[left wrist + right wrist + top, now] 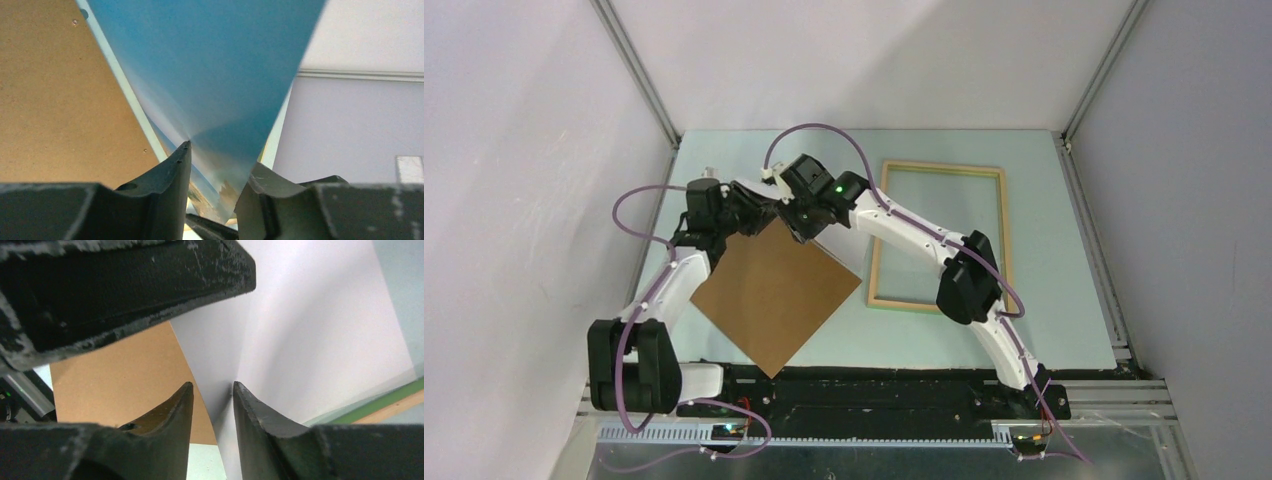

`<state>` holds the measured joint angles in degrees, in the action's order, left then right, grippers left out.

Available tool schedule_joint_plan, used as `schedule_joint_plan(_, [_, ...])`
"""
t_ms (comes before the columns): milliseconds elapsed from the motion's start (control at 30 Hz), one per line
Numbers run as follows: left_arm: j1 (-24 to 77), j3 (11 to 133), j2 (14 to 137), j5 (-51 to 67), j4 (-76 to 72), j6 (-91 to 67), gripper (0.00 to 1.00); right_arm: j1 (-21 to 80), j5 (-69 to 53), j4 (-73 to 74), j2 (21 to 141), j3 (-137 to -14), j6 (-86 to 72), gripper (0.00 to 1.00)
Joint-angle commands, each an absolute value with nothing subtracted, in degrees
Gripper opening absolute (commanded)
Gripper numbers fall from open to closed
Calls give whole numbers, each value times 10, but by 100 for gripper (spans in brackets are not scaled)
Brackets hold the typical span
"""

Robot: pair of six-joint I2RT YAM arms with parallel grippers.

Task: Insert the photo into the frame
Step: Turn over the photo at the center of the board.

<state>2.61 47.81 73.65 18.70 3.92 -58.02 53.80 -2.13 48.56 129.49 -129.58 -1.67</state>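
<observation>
The photo (215,75) is a bent sheet with blue sky and a strip of sea and rocks; its corner sits between my left gripper's (220,157) fingers, which are closing on it. In the right wrist view its plain white side (300,340) runs between my right gripper's (212,385) jaws, which stand a little apart; it touches only the right finger (250,410). Both grippers, left (754,212) and right (792,225), meet at the far corner of a brown board (774,295). The frame (944,167) lies to the right, wood side up.
The brown board also shows in the left wrist view (50,100) and right wrist view (125,375). Its near corner reaches the black strip (874,385) at the table's front edge. My right arm crosses over the frame's left rail. Enclosure walls and posts surround the table.
</observation>
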Motion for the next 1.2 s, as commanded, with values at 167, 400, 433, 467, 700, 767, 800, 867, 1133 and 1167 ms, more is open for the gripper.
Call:
schedule_joint_plan(167, [8,459,689,169,18,-561,25,536,-64,472,1182,-1229,-34,52])
schedule_joint_plan(400, [2,496,687,182,65,-479,3,521,-63,458,1109,-1177,-28,69])
schedule_joint_plan(433, [2,504,691,186,72,-468,1,519,-60,457,1096,-1175,-26,69])
schedule_joint_plan(467, [2,519,693,192,86,-447,0,514,-59,456,1089,-1169,-25,70])
schedule_joint_plan(700, [2,574,680,218,130,-367,0,472,-54,438,1023,-1128,-12,71])
schedule_joint_plan(767, [2,594,674,234,140,-352,0,458,-54,432,1007,-1113,-9,71])
schedule_joint_plan(800, [2,599,672,241,142,-344,0,446,-56,429,996,-1100,-8,71])
schedule_joint_plan(867, [2,612,665,264,143,-338,0,426,-61,418,978,-1082,-6,70])
schedule_joint_plan(1133, [2,691,670,383,143,-330,0,325,-93,347,890,-958,-7,70])
schedule_joint_plan(1167, [3,704,671,392,142,-332,0,306,-100,334,882,-936,-8,70])
